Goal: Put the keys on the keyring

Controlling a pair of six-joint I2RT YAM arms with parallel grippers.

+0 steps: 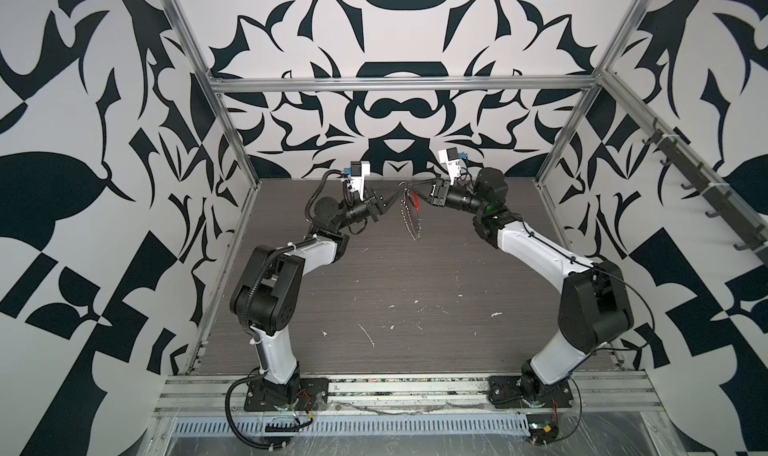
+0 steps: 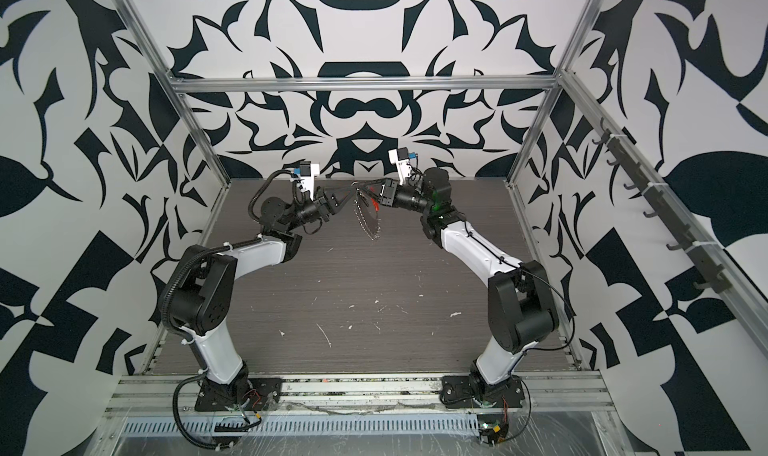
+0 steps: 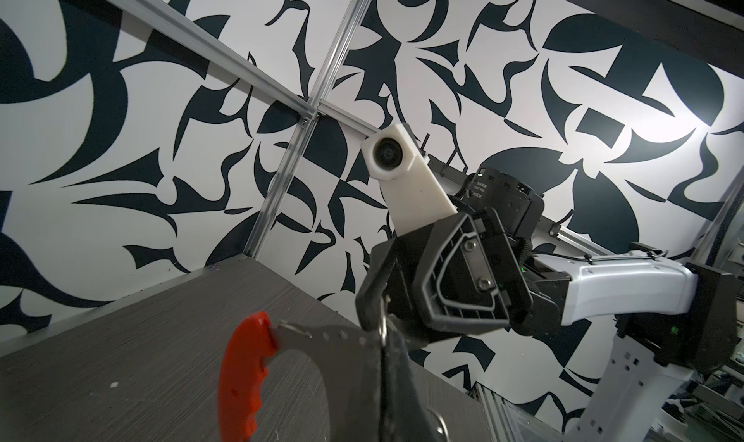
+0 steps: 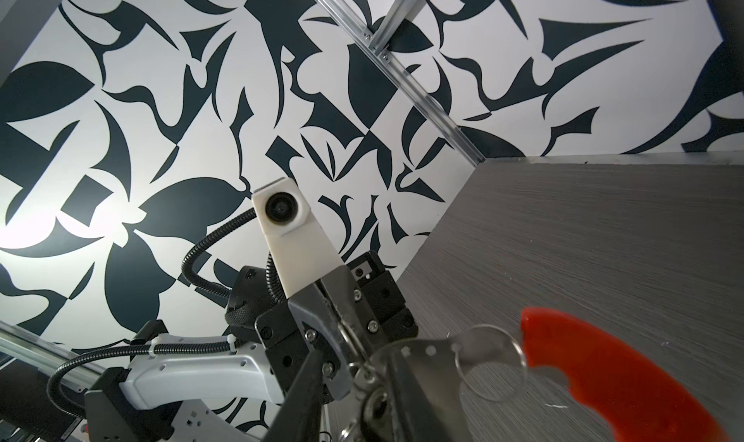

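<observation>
Nearest you, the table showed no loose key, so threading looked under way, not finished. Your two arms arched up and inward. Farther back, the left gripper was clenched, tip to tip with the right gripper, at the keyring dangling midair. The right's hold, and the key, you couldn't make out.
</observation>
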